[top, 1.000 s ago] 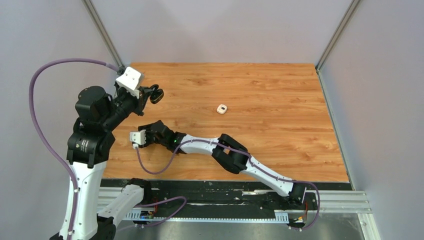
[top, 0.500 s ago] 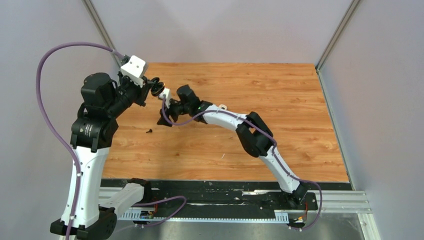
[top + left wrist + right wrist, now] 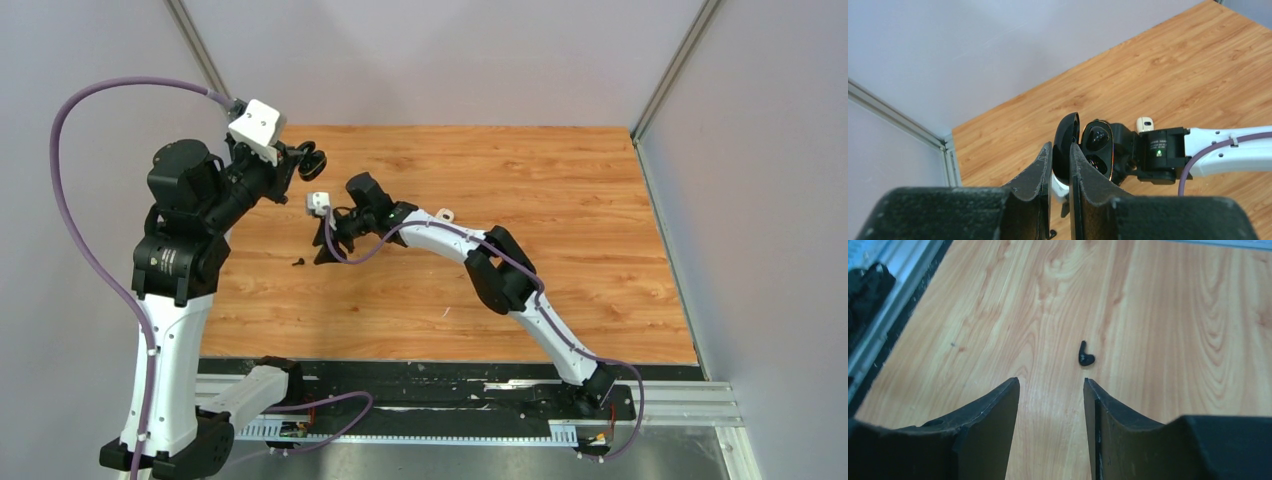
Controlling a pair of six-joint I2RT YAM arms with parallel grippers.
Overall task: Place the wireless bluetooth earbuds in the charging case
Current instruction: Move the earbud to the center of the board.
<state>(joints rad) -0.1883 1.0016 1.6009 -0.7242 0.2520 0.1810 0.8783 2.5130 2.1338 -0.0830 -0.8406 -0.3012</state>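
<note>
My left gripper (image 3: 303, 168) is raised over the far left of the table, shut on the lid of an open black charging case (image 3: 314, 162). In the left wrist view its fingers (image 3: 1045, 160) pinch the lid (image 3: 1066, 145), and the case body (image 3: 1097, 147) shows two dark glossy wells. One black earbud (image 3: 298, 263) lies on the wood. In the right wrist view this earbud (image 3: 1086, 355) lies just beyond my right gripper (image 3: 1050, 382), which is open and empty. In the top view the right gripper (image 3: 325, 245) points left below the case. No other earbuds show.
A small white case (image 3: 444, 214) lies mid-table, partly behind the right arm; it also shows in the left wrist view (image 3: 1144, 124). The left wall and its metal rail (image 3: 205, 60) stand close behind the left gripper. A black strip (image 3: 868, 295) edges the table.
The right arm swung from the near left up beside the held case, then drew slightly back and down. The black earbud came into view on the wood. The left gripper kept the case and shifted slightly.
</note>
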